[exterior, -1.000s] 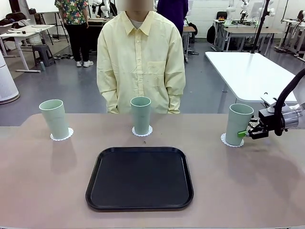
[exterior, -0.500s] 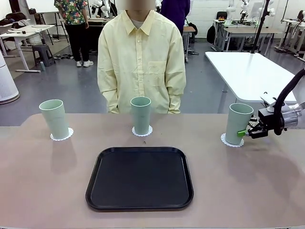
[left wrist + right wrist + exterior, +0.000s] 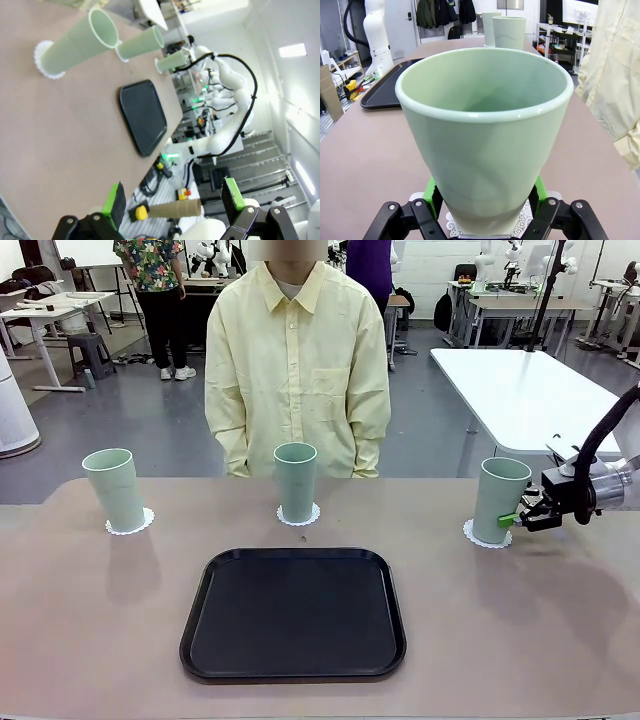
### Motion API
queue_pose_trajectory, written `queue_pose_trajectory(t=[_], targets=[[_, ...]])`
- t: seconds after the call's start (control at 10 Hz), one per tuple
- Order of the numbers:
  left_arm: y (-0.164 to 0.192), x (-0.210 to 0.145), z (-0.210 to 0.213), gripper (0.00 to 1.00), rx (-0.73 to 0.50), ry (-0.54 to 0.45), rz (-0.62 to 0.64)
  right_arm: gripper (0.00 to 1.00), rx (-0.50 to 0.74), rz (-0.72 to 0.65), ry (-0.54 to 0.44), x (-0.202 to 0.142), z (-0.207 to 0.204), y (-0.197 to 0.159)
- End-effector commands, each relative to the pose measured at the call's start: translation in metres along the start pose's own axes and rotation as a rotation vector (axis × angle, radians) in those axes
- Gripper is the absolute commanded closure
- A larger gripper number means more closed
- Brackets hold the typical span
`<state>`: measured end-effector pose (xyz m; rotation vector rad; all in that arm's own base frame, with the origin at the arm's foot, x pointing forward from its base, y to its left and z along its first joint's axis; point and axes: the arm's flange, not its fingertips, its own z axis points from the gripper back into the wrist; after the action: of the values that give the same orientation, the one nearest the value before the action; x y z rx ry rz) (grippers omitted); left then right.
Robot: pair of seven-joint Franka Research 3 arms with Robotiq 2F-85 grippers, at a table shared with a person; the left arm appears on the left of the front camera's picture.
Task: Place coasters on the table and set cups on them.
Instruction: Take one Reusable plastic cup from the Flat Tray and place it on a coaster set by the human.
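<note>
My right gripper (image 3: 484, 200) clamps the base of the right cup (image 3: 500, 499), which stands on its coaster (image 3: 470, 532) at the table's (image 3: 100, 620) right end. My left gripper (image 3: 174, 200) gapes empty. The other two cups (image 3: 114, 490) (image 3: 295, 481) sit on coasters beyond the black tray (image 3: 293, 612).
</note>
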<state>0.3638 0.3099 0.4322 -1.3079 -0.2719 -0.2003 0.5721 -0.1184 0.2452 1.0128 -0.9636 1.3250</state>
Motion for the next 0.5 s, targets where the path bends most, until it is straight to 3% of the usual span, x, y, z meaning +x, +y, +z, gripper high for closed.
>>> queue_pose_trajectory(t=[0.0, 0.3, 0.4], targets=[[-0.0019, -0.0006, 0.0015, 0.0, 0.003, -0.001, 0.0, 0.18, 0.017, 0.012, -0.016, 0.0007, 0.0023, -0.005], [-0.0019, -0.0006, 0.0015, 0.0, 0.003, -0.001, 0.0, 0.14, 0.025, 0.007, -0.02, -0.0014, 0.0024, -0.0049], [-0.0019, -0.0006, 0.0015, 0.0, 0.003, -0.001, 0.0, 0.0, 0.027, 0.001, -0.022, -0.0022, 0.0024, -0.0049]])
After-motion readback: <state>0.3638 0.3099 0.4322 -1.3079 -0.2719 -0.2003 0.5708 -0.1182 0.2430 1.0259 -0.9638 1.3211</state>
